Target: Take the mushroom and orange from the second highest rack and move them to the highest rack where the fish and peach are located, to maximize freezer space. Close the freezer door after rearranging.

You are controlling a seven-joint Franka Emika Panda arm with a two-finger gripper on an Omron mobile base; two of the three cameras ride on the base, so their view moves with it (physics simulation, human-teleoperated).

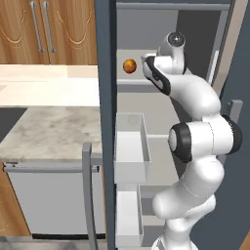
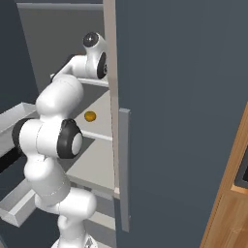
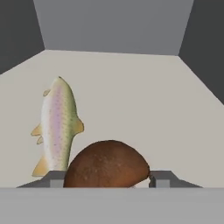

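Observation:
In the hand view a brown mushroom (image 3: 107, 165) lies on the pale floor of the highest rack (image 3: 144, 100), between my gripper (image 3: 108, 178) tips, which flank it closely on both sides. A speckled fish (image 3: 57, 124) lies just left of it, pointing toward the back wall. In the left base view my arm reaches into the top shelf, and a round orange-brown peach (image 1: 129, 66) sits there to the left of the hand. On the shelf below rests the orange (image 2: 90, 116), seen past my arm.
The freezer door (image 2: 174, 121) stands open at the left, its handle (image 2: 124, 164) on the outer side. White bins (image 1: 131, 146) jut out from the inside of the door. A marble counter (image 1: 53, 127) lies to the left, with wooden cabinets (image 1: 49, 29) above it.

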